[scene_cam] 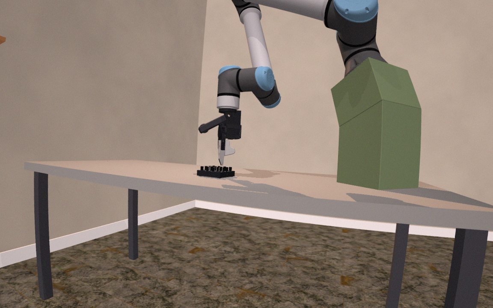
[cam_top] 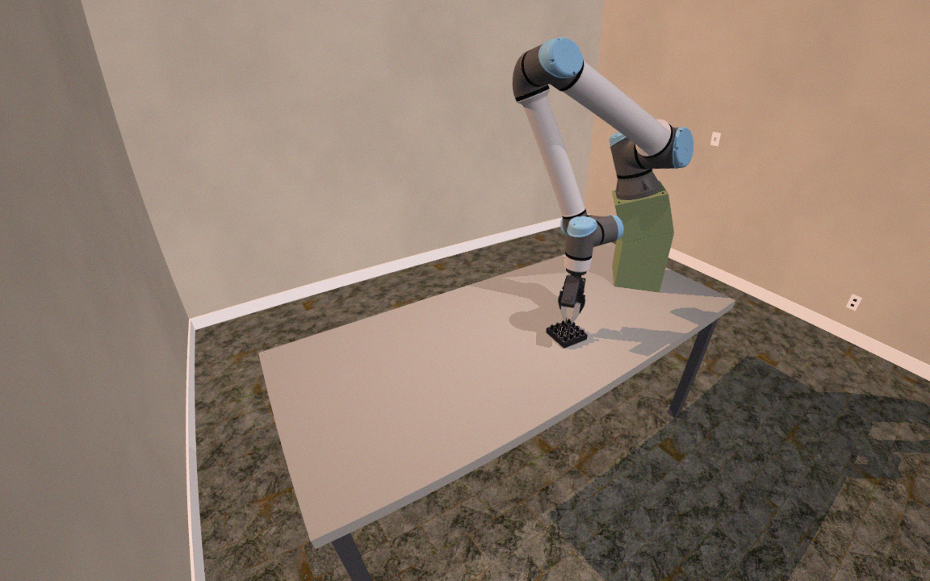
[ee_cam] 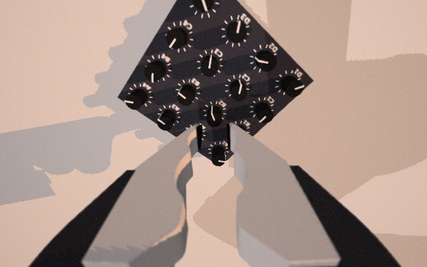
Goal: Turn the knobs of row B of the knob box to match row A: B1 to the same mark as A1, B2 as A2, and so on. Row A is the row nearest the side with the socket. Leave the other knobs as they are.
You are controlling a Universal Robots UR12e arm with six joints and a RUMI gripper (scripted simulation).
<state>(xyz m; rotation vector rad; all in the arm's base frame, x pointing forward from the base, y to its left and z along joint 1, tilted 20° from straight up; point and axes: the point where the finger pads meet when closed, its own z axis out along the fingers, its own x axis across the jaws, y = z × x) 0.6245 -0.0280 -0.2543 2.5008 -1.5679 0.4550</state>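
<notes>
Knob box (cam_top: 575, 341) (scene_cam: 210, 174) (ee_cam: 203, 44), probably light, beneath gripper (cam_top: 569, 319) (scene_cam: 221, 164) (ee_cam: 214, 125); jaws slightly parted, holding nothing. Rigid knobs look slippery; best gripped squarely by sides, clear of neighbors left and right.

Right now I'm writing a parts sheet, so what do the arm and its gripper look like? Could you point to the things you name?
The arm (cam_top: 555, 155) (scene_cam: 257, 42) has pale grey tubes, dark grey joints with sky-blue round caps and black rings. The gripper (cam_top: 570, 318) (scene_cam: 221, 164) (ee_cam: 214, 125) has a black body and angular pale grey fingers with black inner tips.
</notes>
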